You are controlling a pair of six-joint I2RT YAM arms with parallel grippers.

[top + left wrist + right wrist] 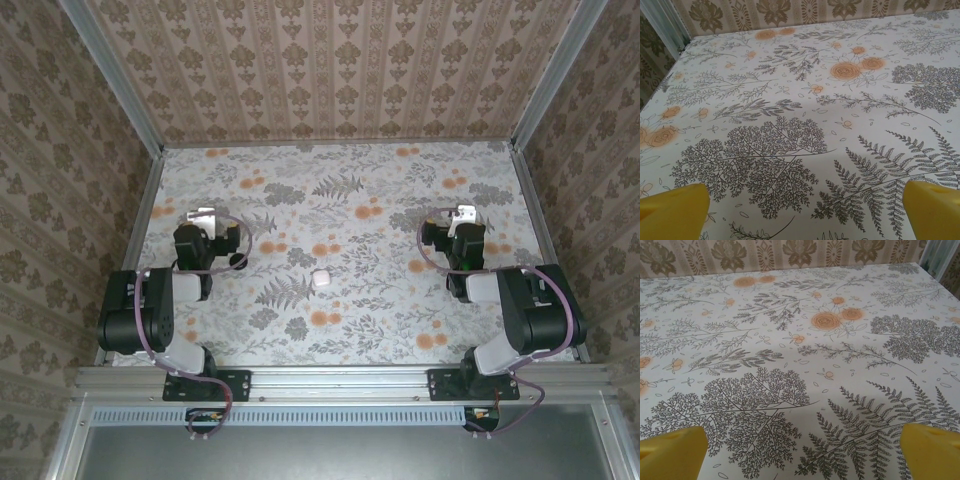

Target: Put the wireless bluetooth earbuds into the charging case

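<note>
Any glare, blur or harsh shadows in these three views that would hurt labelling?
Top external: soft, even light, no hard shadows; the white charging case is tiny and nearly blends into the pale floral table. Left wrist: pattern sharp, no glare; the yellow fingers at the bottom corners are cropped and soft. Right wrist: the same, its fingers soft-edged and cropped.
</note>
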